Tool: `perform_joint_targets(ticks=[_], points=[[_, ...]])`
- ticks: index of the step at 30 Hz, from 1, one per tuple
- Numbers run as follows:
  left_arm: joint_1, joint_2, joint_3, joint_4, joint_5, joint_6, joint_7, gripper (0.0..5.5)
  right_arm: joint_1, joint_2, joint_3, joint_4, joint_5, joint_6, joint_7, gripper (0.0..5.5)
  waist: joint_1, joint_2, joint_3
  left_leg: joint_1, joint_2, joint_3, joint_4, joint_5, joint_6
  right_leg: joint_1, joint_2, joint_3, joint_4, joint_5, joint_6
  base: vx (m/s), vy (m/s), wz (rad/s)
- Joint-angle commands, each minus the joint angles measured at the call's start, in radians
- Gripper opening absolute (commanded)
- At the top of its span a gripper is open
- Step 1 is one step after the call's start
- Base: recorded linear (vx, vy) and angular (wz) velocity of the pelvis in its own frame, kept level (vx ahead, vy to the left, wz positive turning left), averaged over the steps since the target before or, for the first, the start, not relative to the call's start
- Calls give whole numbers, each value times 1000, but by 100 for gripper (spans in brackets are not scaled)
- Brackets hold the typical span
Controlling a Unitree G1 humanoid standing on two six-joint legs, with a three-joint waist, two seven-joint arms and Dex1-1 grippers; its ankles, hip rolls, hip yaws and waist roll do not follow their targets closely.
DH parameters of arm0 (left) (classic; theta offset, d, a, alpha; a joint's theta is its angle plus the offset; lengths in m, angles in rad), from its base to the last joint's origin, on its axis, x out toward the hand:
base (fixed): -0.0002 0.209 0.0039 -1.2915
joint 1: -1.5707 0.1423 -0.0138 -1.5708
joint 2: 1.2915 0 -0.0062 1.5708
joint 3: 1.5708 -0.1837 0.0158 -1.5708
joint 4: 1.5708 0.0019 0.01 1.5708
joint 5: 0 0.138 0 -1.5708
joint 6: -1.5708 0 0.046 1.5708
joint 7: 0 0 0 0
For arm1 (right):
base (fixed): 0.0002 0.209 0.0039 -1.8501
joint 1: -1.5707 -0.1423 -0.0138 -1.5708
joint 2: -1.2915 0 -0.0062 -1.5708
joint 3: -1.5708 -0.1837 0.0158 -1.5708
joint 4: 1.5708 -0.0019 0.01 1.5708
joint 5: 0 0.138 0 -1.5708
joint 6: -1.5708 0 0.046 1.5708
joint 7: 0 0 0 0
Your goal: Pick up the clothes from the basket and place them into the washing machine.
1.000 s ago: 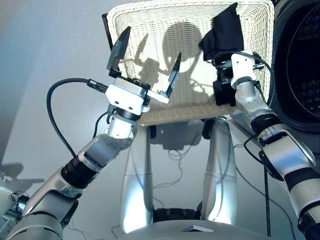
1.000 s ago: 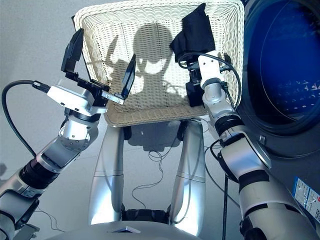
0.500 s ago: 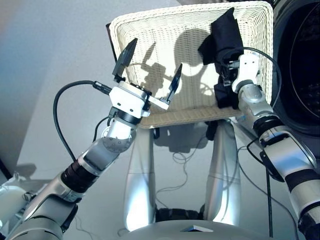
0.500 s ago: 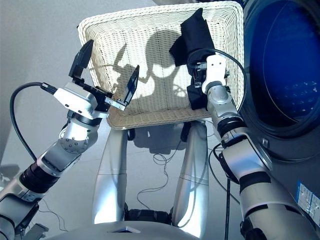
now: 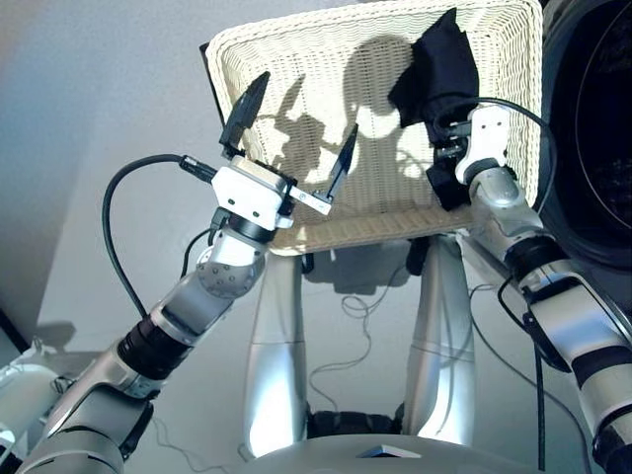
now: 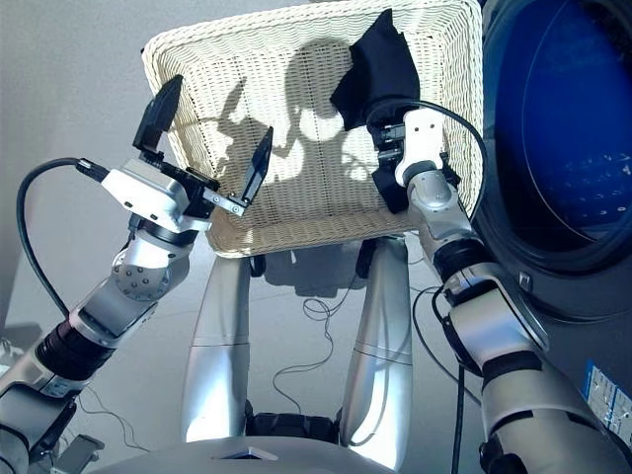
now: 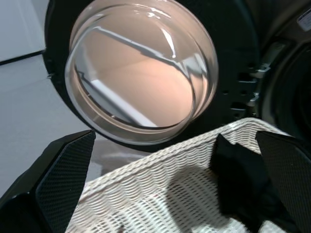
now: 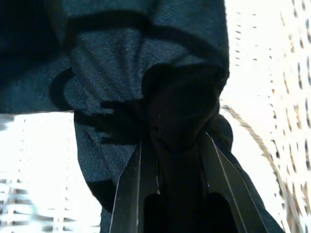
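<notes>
Between right gripper (image 8: pixel 167 160) fingers: bunched fold of black garment (image 5: pixel 439 69), clamped. Soft, light, limp; likely drapes on lift. Left gripper (image 5: pixel 293 133) spread apart, empty, above basket (image 5: pixel 326 229).

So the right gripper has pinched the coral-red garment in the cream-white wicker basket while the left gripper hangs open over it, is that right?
Not quite: the cloth is black, not coral-red. The right wrist view shows the right gripper pinching a bunched black garment. The rest holds: it lies in the cream-white woven wicker basket, and the left gripper hangs open over it.
</notes>
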Motion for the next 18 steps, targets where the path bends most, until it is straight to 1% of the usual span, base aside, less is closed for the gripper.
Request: perform_joint_targets(ticks=[1,3,4,5,6,9,10,11,13,14,16,18], points=[[52,24,40,-136,66,-50,67,550,119,8,-134,-165,6,-154,-134,0,-43,2,-14,45,-12,75,-104,66,29,35,22,-4,-29,-24,-2,0,0,0],[62,34,56,-139,87,-57,95,550,207,16,-204,-277,-21,-197,-188,0,-55,-5,-14,48,-12,76,-107,65,31,38,24,-1,-31,-24,-1,0,0,0],[66,36,62,-144,99,-60,116,550,248,39,-255,-327,-8,-242,-234,0,-62,-7,-14,50,-13,76,-108,64,32,39,24,0,-31,-26,-1,0,0,0],[71,40,67,-147,105,-59,129,550,286,62,-302,-359,9,-272,-261,0,-68,-10,-14,51,-14,77,-106,62,34,40,24,0,-30,-27,-1,0,0,0],[76,46,74,-153,109,-62,138,550,325,78,-330,-408,9,-283,-267,0,-72,-14,-14,54,-14,79,-105,61,35,43,25,2,-30,-28,0,0,0,0],[97,51,94,-176,113,-65,165,550,395,102,-428,-478,-7,-325,-350,0,-87,-24,-14,60,-14,78,-99,53,38,47,26,4,-23,-33,1,0,0,0],[105,52,99,-188,117,-67,178,550,404,123,-467,-488,-12,-356,-395,0,-90,-25,-14,62,-14,77,-99,52,39,49,27,5,-22,-35,1,0,0,0],[115,52,106,-195,119,-71,189,550,401,133,-512,-467,-20,-381,-445,0,-92,-24,-14,65,-16,77,-98,49,40,51,28,7,-21,-36,1,0,0,0],[125,58,113,-210,122,-82,207,550,376,144,-556,-433,-55,-397,-533,0,-90,-24,-14,68,-15,76,-94,44,41,55,29,6,-21,-38,2,0,0,0],[126,58,116,-215,121,-84,217,550,357,149,-589,-412,-62,-417,-584,0,-90,-22,-14,69,-16,75,-92,41,41,56,30,7,-20,-38,2,0,0,0],[126,61,121,-226,118,-89,228,550,310,133,-635,-331,-64,-415,-652,0,-85,-20,-14,68,-16,74,-88,37,42,57,31,9,-19,-40,4,0,0,0],[123,60,121,-229,115,-93,237,550,270,103,-645,-260,-57,-404,-679,0,-82,-19,-14,67,-14,74,-83,34,42,58,32,9,-19,-40,4,0,0,0]])
